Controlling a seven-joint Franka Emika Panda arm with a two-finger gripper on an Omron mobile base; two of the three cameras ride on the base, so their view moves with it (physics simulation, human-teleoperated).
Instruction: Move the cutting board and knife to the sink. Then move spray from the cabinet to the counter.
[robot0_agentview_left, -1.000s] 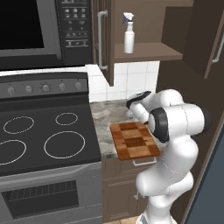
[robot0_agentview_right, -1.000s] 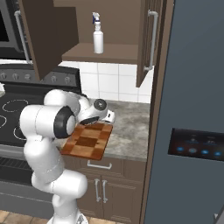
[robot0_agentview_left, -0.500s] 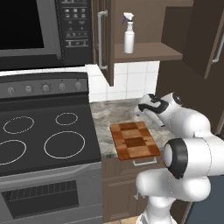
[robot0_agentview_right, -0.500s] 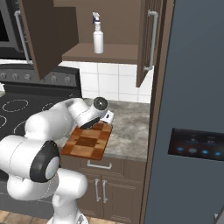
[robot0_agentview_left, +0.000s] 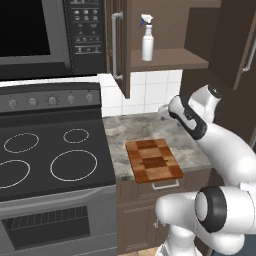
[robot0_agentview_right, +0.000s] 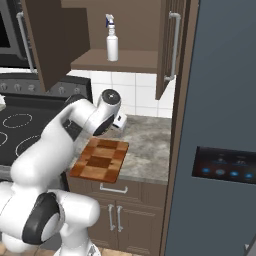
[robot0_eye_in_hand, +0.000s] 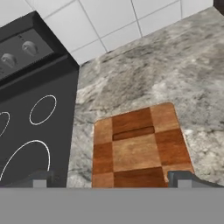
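Observation:
The checkered cutting board (robot0_agentview_left: 153, 160) (robot0_agentview_right: 99, 160) (robot0_eye_in_hand: 140, 151) lies flat at the front edge of the counter (robot0_agentview_left: 150, 129), just right of the stove. A short dark knife (robot0_eye_in_hand: 133, 132) rests across the board's middle. My gripper (robot0_agentview_left: 164, 112) (robot0_agentview_right: 120, 122) (robot0_eye_in_hand: 111, 179) hovers above the counter behind the board, open, looking down on it with nothing between its fingertips (robot0_eye_in_hand: 42, 179). The white spray (robot0_agentview_left: 146, 38) (robot0_agentview_right: 112, 40) stands upright on the shelf of the open cabinet (robot0_agentview_left: 172, 60). The sink is out of view.
A black stovetop (robot0_agentview_left: 50, 155) with white rings lies left of the counter, under a black microwave (robot0_agentview_left: 45, 30). The open cabinet door (robot0_agentview_left: 120, 47) hangs above the counter's left end. A tall grey fridge (robot0_agentview_right: 220, 130) bounds the counter on the right.
The arm has unfolded: the hand moved from over the board's far edge back toward the tiled wall, and the elbow dropped low in front. Board and spray have not moved.

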